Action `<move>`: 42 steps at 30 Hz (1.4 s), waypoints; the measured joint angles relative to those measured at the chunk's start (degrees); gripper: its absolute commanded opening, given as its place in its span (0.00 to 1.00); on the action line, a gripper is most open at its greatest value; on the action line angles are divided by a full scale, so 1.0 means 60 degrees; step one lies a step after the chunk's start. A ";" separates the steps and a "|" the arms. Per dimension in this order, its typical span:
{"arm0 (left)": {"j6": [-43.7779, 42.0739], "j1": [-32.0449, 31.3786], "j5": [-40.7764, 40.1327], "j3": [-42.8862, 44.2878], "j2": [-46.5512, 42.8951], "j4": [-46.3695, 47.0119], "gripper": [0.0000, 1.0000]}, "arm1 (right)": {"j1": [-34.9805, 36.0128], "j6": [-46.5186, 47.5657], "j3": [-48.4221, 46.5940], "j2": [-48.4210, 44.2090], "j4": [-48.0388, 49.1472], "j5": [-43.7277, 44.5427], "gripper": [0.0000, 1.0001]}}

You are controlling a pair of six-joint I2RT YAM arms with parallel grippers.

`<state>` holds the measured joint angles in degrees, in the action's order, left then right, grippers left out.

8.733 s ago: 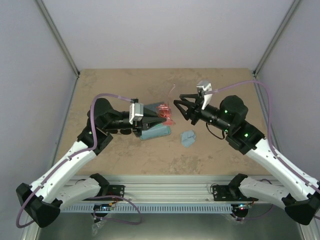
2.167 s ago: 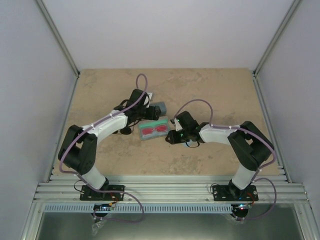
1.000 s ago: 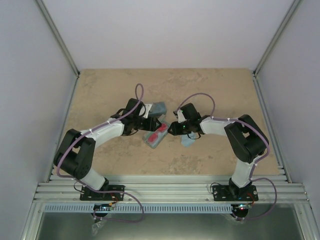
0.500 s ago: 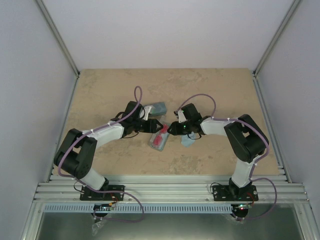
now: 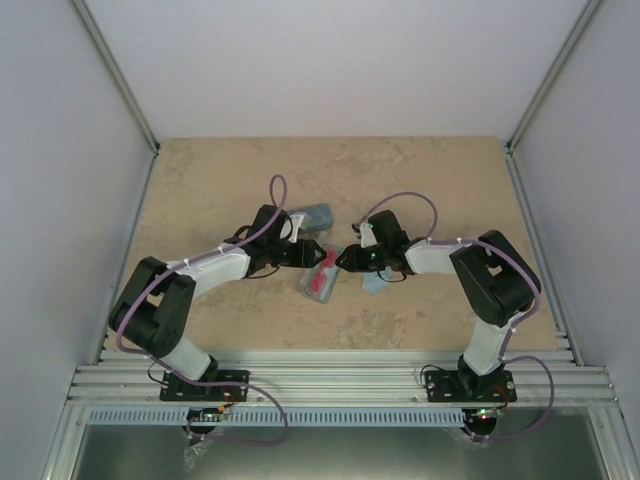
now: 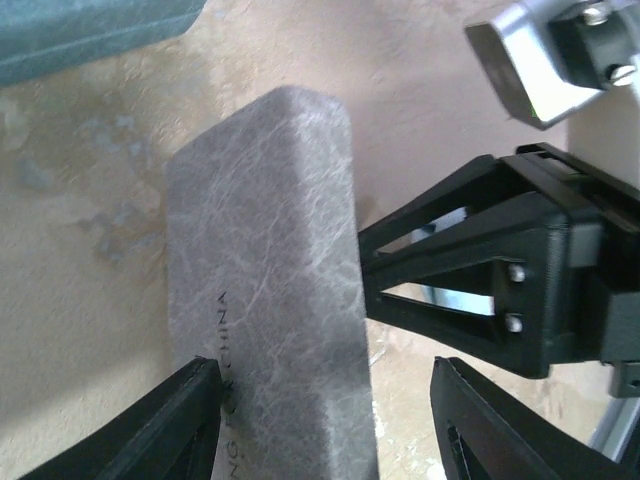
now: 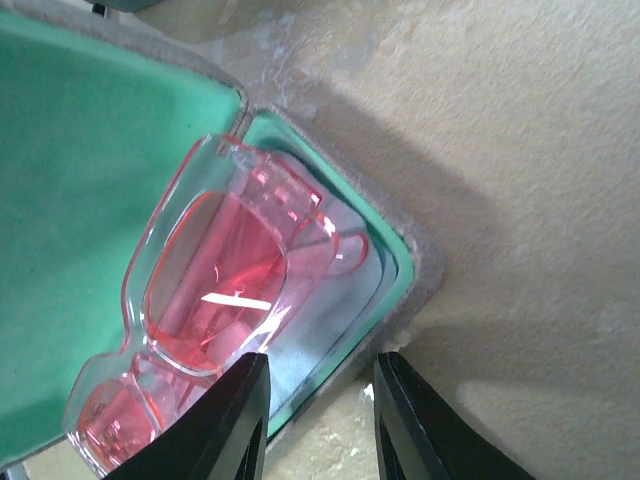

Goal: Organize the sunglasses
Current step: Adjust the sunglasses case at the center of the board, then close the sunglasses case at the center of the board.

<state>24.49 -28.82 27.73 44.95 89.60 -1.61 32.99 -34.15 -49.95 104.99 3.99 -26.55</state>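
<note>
From above: red sunglasses (image 5: pixel 322 272) lying in open case (image 5: pixel 312 290) mid-tabletop (image 5: pixel 200 180), between left claw (image 5: pixel 307 256) and right claw (image 5: pixel 342 262). Left wrist: left claw spread wide astride case. Right wrist: right claw narrowly parted over case rim, sunglasses just beyond.

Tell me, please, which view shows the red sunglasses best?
The right wrist view: the red sunglasses fill it, lying in the open green-lined case. Top external shows them as a small red patch; left wrist shows none.
</note>
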 measured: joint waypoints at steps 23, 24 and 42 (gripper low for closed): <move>-0.0113 -0.0178 -0.0922 0.0015 -0.0907 -0.1257 0.31 | 0.0091 -0.0299 0.1694 -0.1705 -0.0138 0.0284 0.31; -0.0109 -0.0178 -0.0914 0.0015 -0.0914 -0.1271 0.29 | 0.0102 -0.0284 0.1694 -0.1687 -0.0157 0.0280 0.31; -0.0251 -0.0266 -0.0470 0.0015 -0.0878 -0.1297 0.14 | 0.0328 -0.0058 0.1056 -0.0765 -0.0102 -0.0033 0.12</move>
<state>22.98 -30.41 24.91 45.04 84.33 -9.39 34.96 -34.50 -43.62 100.40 3.38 -26.74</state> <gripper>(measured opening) 0.137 0.118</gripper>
